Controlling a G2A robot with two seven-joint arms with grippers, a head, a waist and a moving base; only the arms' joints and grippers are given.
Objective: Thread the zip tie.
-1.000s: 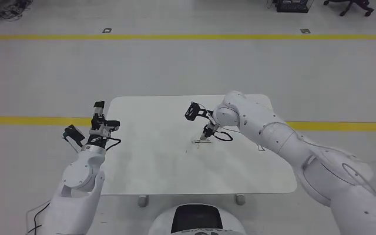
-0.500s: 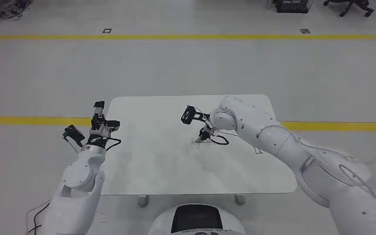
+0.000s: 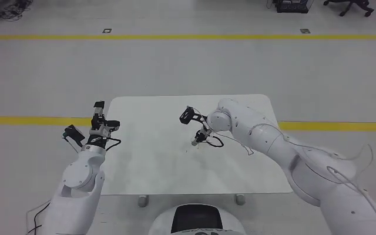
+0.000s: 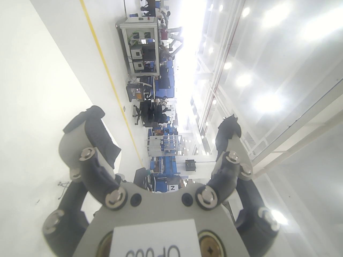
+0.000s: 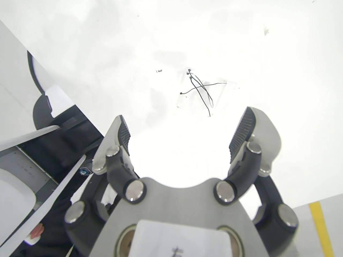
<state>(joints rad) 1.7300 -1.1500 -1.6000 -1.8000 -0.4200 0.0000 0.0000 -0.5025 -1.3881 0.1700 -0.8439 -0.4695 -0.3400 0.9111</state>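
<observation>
Zip ties [image 5: 199, 92] (crossed) on table [image 5: 107, 27], ahead of spread right fingers [image 5: 241, 132], untouched

- This is a large industrial hall set up as a robotics lab or test floor, not a home or a shop.
- The pale, smooth floor [image 3: 188, 64] carries long yellow lines [image 3: 188, 37] and small floor sockets [image 3: 107, 30].
- A plain white table [image 3: 147, 170] stands alone on the open floor.
- A high ceiling [image 4: 294, 54] bears rows of bright lamps [image 4: 268, 104].
- A metal-framed cabinet [image 4: 139, 46] holds electronic boxes.
- Blue workstations [image 4: 160, 164] and black swivel chairs [image 4: 146, 113] stand farther back.
</observation>
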